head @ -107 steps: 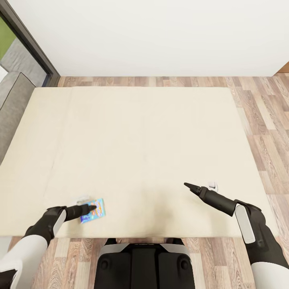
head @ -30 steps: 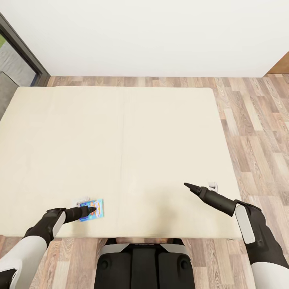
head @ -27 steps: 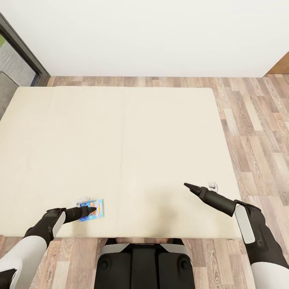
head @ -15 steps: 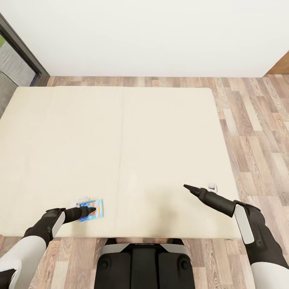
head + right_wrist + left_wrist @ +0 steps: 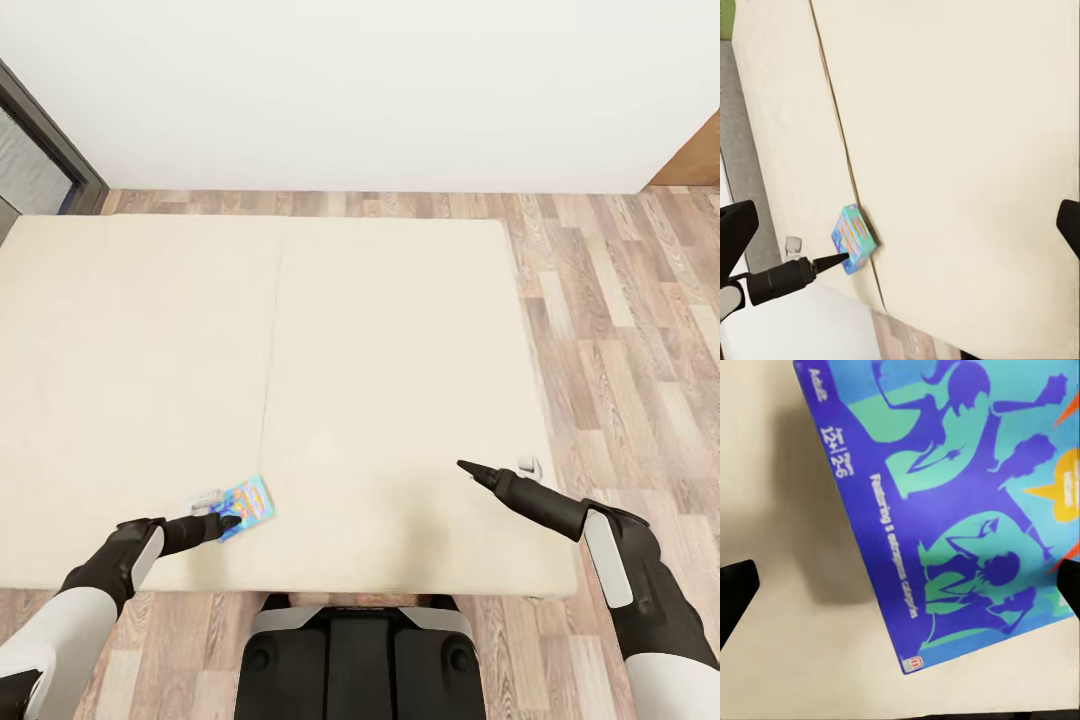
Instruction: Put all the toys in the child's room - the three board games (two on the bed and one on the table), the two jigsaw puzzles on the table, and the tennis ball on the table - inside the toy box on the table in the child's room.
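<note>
Left hand (image 5: 222, 517) touches tilted blue board game (image 5: 247, 502).

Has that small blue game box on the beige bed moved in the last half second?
Yes. The small blue game box has tilted and shifted away from the beige bed's near edge, at the left gripper.

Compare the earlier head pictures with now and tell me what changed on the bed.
The blue board game has turned and tipped: earlier it lay flat and square beside the left gripper, now it sits skewed with one edge raised off the bed, the gripper's tip against it. The whole view has also slid sideways, so the camera moved, not the bed. The right gripper hovers as before, empty, and both arms keep their poses.
</note>
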You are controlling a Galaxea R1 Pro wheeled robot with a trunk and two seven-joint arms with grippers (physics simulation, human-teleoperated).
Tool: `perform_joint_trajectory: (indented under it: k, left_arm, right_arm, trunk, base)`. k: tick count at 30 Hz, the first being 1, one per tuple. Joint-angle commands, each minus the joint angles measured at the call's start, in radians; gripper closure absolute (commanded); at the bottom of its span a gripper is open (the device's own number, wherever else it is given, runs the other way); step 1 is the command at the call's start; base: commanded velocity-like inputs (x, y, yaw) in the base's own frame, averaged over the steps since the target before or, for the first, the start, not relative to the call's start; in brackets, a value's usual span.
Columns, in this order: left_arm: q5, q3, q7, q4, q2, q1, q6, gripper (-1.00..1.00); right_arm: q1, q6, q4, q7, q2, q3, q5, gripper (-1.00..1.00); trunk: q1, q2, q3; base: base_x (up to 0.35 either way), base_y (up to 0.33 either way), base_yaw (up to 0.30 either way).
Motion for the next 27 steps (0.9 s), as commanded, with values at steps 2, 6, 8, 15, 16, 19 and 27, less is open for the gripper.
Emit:
perform_joint_trajectory:
  k: [2, 6, 8, 15, 16, 19, 27]
  left_arm:
    - [-0.012, 0.008, -0.003, -0.001, -0.013, 0.001, 0.004, -1.0]
    - [-0.011, 0.008, -0.004, -0.001, -0.013, 0.001, 0.004, -1.0]
    - [-0.011, 0.008, -0.004, -0.001, -0.013, 0.001, 0.003, -1.0]
    - [-0.011, 0.008, -0.004, -0.001, -0.013, 0.001, 0.003, -1.0]
    - [-0.011, 0.008, -0.004, -0.002, -0.013, 0.001, 0.003, -1.0]
    - [-0.011, 0.008, -0.004, -0.002, -0.013, 0.001, 0.003, -1.0]
    - [-0.011, 0.008, -0.004, -0.002, -0.013, 0.001, 0.003, -1.0]
  right_arm:
    - [-0.001, 0.005, 0.0, 0.003, 0.0, -0.001, 0.0, -1.0]
    - [-0.001, 0.005, 0.0, 0.003, 0.0, -0.001, 0.0, -1.0]
    - [-0.001, 0.005, 0.0, 0.003, 0.0, -0.001, 0.0, -1.0]
    - [-0.001, 0.005, 0.0, 0.003, 0.0, -0.001, 0.001, -1.0]
    - [-0.001, 0.005, 0.0, 0.003, 0.0, -0.001, 0.001, -1.0]
    - [-0.001, 0.005, 0.0, 0.003, 0.0, -0.001, 0.001, -1.0]
    - [-0.001, 0.005, 0.0, 0.003, 0.0, -0.001, 0.001, -1.0]
  trunk:
    - [0.001, -0.001, -0.001]
    - [0.001, -0.001, -0.001]
    - [0.001, -0.001, -0.001]
    - [0.001, -0.001, -0.001]
    - [0.001, -0.001, -0.001]
    - [0.001, -0.001, -0.001]
    - [0.001, -0.001, -0.001]
  base:
    - [0.0, -0.175, 0.0]
    - [0.0, -0.079, 0.0]
    - [0.0, -0.037, 0.0]
    - [0.0, -0.012, 0.0]
    - [0.0, -0.004, 0.0]
    - [0.0, -0.003, 0.0]
    - [0.0, 0.0, 0.0]
